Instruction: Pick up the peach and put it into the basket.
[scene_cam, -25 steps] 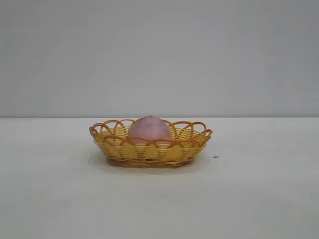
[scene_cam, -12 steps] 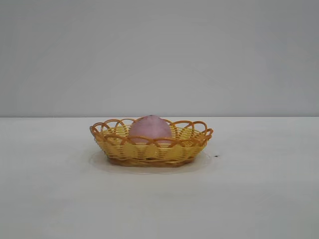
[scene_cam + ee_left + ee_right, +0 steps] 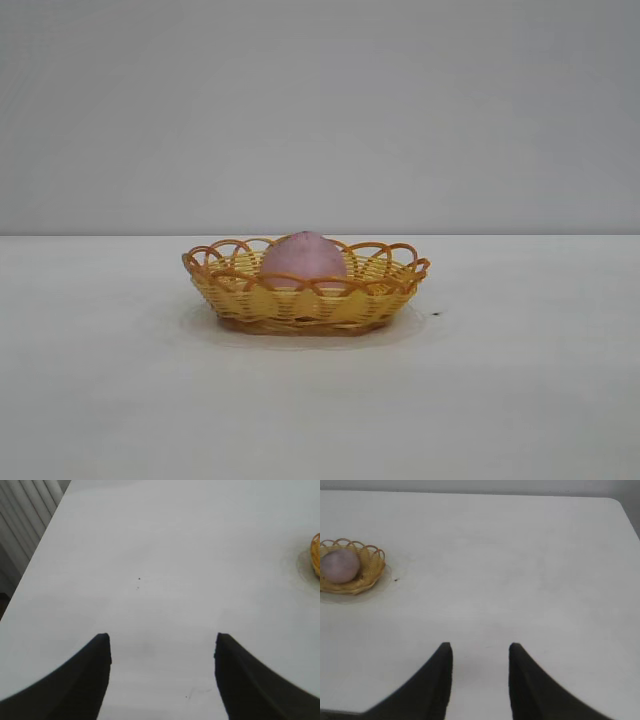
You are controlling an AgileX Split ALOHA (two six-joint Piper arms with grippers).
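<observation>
One peach, and it sits inside the basket, roughly centred, top poking above the looped rim. Basket stands flat on the white table, mid-scene, nothing else touching it. A small dark speck lies on the table just right of the basket.

Judging by this, the placement looks done, so the risks are small:
- The peach is round and the basket shallow; a knock to the rim could tip or roll it out.
- The basket looks light; any arm sweeping across the table could shove it.
- Another grasp attempt into the basket could snag the wicker loops.

Left gripper: jaws spread fairly wide, nothing between them, hanging over bare table with only the basket's edge showing far off to one side.

Right gripper: jaws parted more narrowly, also empty, over bare table well apart from the basket and peach.

Neither touches anything.
</observation>
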